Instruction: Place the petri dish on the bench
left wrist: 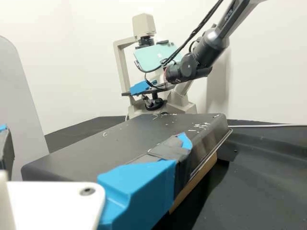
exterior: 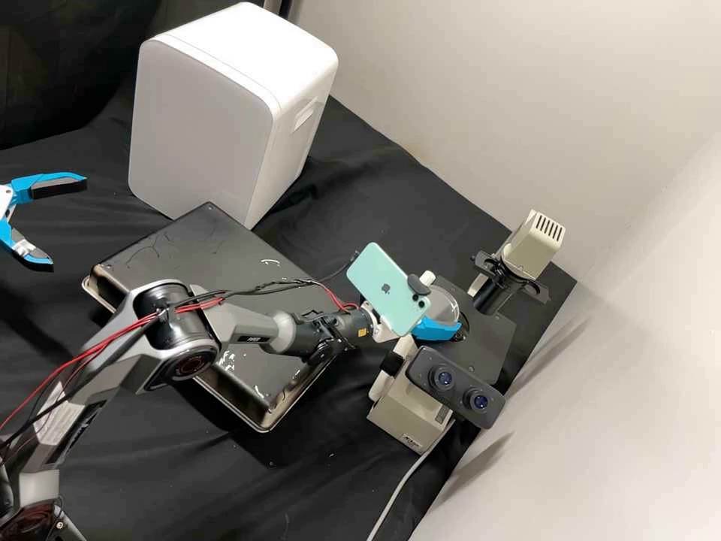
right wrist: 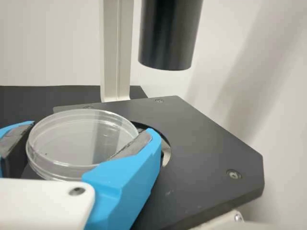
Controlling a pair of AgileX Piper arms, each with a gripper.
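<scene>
Black cloth covers the table (exterior: pixel 390 195), which meets pale walls behind and to one side. A microscope (exterior: pixel 420 406) stands at the table's wall-side edge. The right arm stretches across a dark flat tray (exterior: pixel 203 255) to the microscope's stage (right wrist: pixel 201 153).

The right pincer (right wrist: pixel 84 134) is closed on the petri dish (right wrist: pixel 81 141), with one blue finger pressed to each side of the rim. The dish lies flat and level between the fingers, over the stage opening and below the dark condenser tube (right wrist: pixel 168 33). Whether its base rests on the stage or just clears it cannot be told. Being round, the dish has no long axis to align.

The left pincer (exterior: pixel 58 220) hangs with its fingers spread, holding nothing, well apart at the far side of the tray.

Judgement: the right arm alone is placed to act. Bare table lies lower than the stage, back toward the arm's base, so the dish must be lifted clear and kept level before it comes down.
</scene>
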